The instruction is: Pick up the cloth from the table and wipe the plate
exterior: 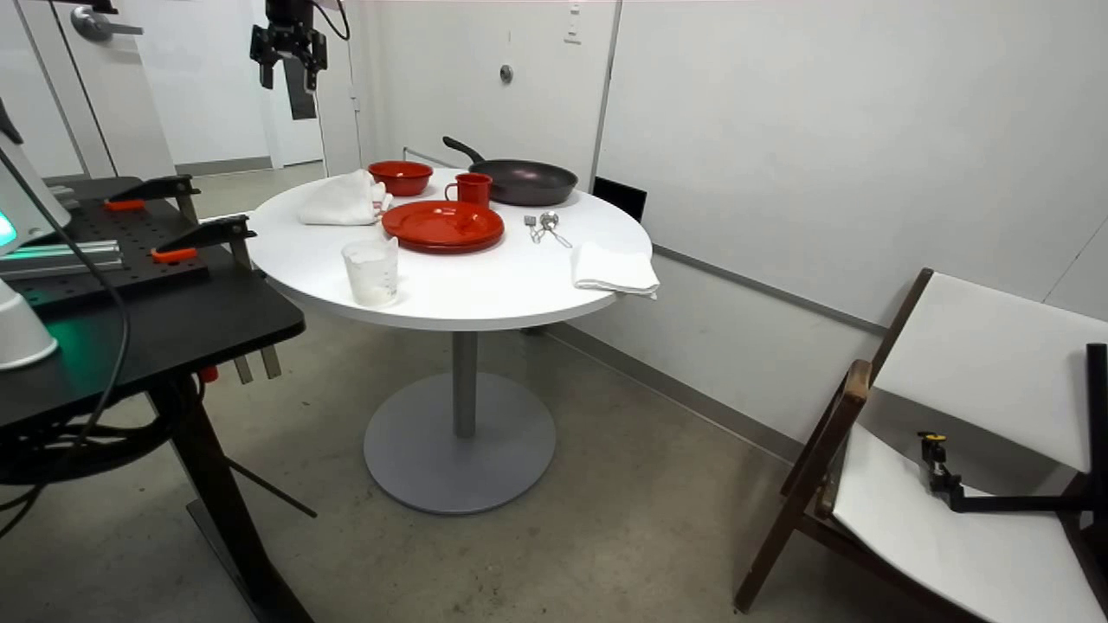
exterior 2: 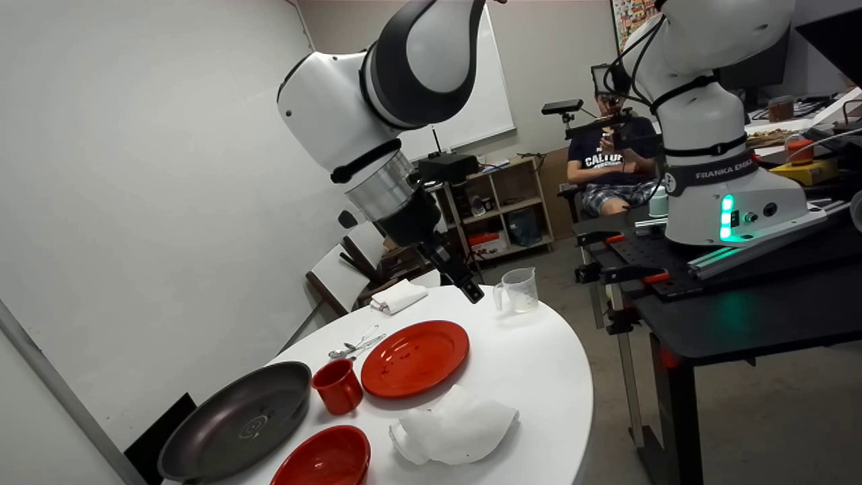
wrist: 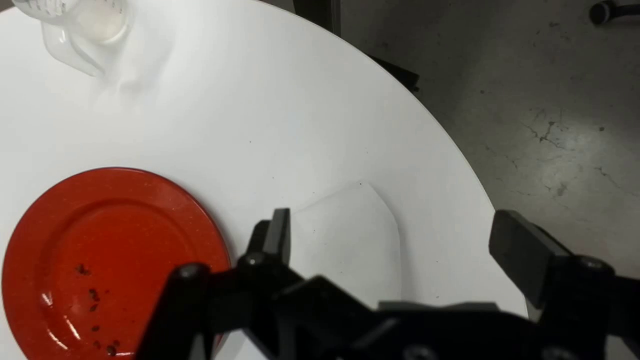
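1. Sizing up the white, loosely folded fabric cloth (wrist: 350,240), low centre in the wrist view on the round white table (wrist: 275,100), I expect it light and limp; I'd pinch its bunched middle.
2. My black two-fingered gripper (wrist: 395,242) hangs above it, jaws spread, empty.
3. Lower left, the round, glossy red plate (wrist: 140,235) bears dark specks (wrist: 93,294).

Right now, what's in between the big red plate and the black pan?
The little red mug stands between the big red plate and the black pan, in both exterior views.
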{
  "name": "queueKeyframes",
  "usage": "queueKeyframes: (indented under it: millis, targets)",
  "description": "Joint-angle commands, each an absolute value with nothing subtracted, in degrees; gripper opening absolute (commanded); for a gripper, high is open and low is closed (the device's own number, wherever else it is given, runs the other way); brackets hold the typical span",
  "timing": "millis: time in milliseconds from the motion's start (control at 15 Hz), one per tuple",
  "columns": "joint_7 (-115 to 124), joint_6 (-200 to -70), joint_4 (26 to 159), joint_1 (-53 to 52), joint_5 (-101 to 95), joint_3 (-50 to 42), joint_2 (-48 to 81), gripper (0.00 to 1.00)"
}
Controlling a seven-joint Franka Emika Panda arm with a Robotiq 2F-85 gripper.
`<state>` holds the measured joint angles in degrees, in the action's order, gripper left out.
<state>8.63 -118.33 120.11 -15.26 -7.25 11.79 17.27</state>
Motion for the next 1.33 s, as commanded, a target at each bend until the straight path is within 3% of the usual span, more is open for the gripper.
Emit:
queueKeyframes:
  millis: [0,733,1267]
  targets:
    - [8.57,-118.21,120.00,-15.50,-7.16,11.56,17.29,1.00]
    - [9.60,-120.35,119.67,-15.72,-7.71,11.36,18.55,1.00]
    - [18.05,-125.21,116.23,-17.86,-7.04,9.80,29.03,1.00]
